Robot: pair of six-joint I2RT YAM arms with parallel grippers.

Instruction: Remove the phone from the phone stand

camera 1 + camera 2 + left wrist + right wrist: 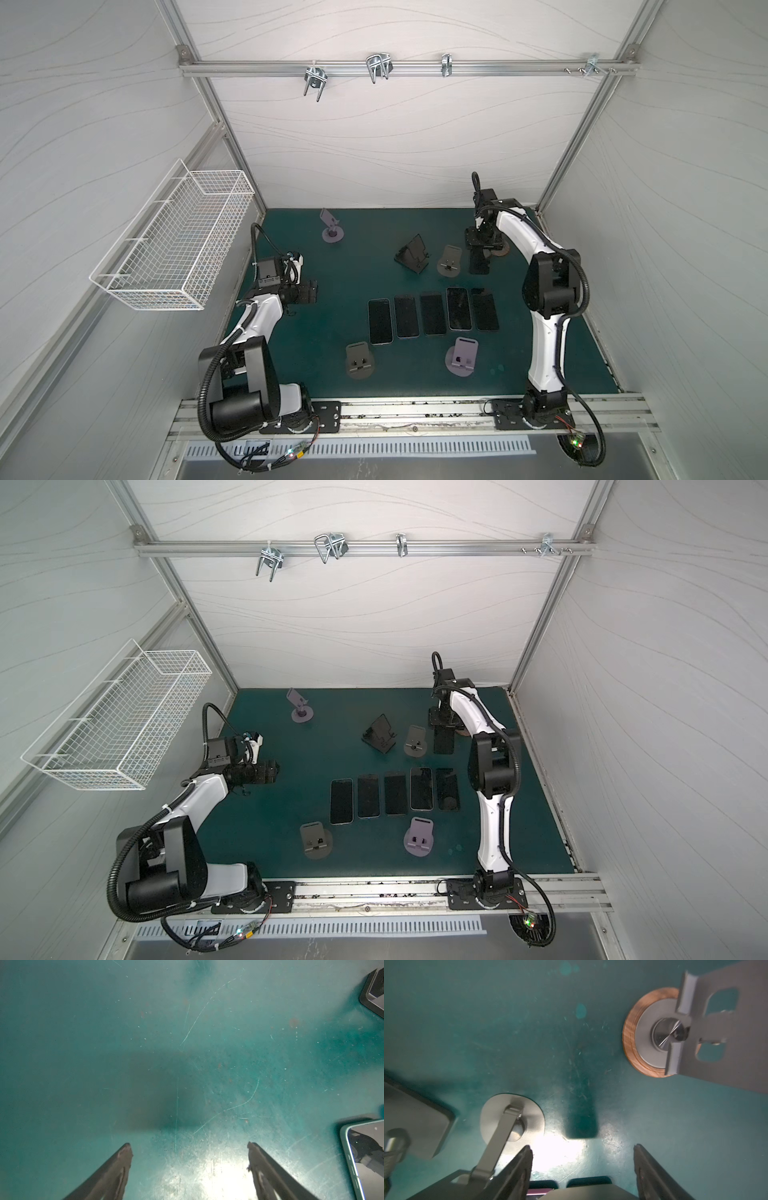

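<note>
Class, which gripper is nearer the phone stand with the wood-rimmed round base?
Right. The right gripper hangs close beside the wood-rimmed stand; the left gripper is far off, at the opposite side of the green mat.

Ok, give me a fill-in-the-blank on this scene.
The row of phones on the mat counts ___ phones. The left pincer is ___, holding nothing. The stand near the right pincer has a ___ ring round its base.
Missing: five; open; wooden.
</note>
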